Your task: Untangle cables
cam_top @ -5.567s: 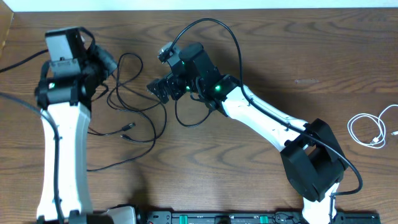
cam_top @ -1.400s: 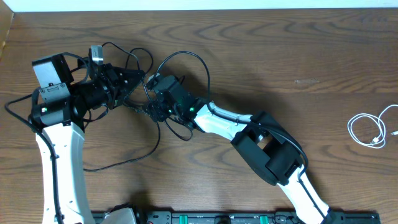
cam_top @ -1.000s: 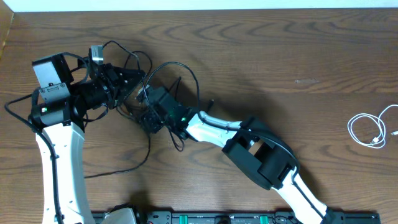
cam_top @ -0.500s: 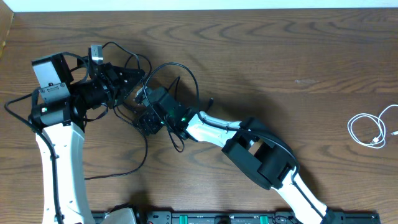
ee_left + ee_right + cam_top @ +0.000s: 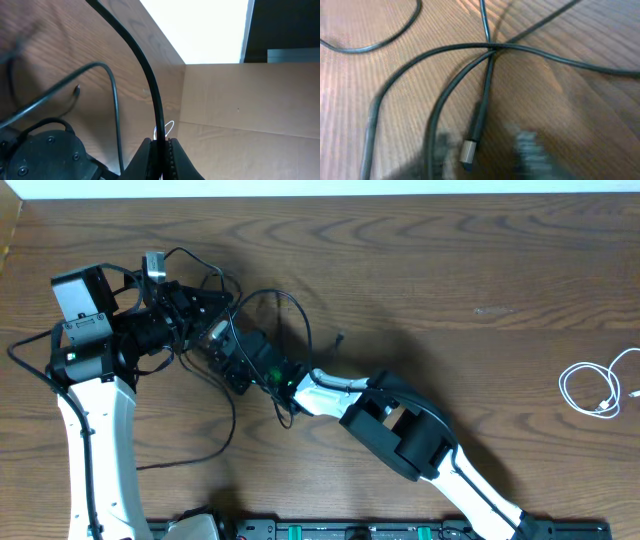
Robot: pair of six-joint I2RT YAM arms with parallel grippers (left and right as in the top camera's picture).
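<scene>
The left pincer (image 5: 161,146) pinches a black cable (image 5: 145,75), holding it up off the worktop (image 5: 450,260) — likely as an anchor. Beside it, the right pincer (image 5: 228,355) hangs over the crossed cables (image 5: 490,47); it is open, but just how wide its spread is, and whether it is changing, cannot be told. The white cable (image 5: 590,390) lies well apart, at the right edge.

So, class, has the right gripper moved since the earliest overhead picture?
Yes. The right gripper has moved left across the table, further from the white cable at the right edge.

No legible text anywhere, it seems.
</scene>
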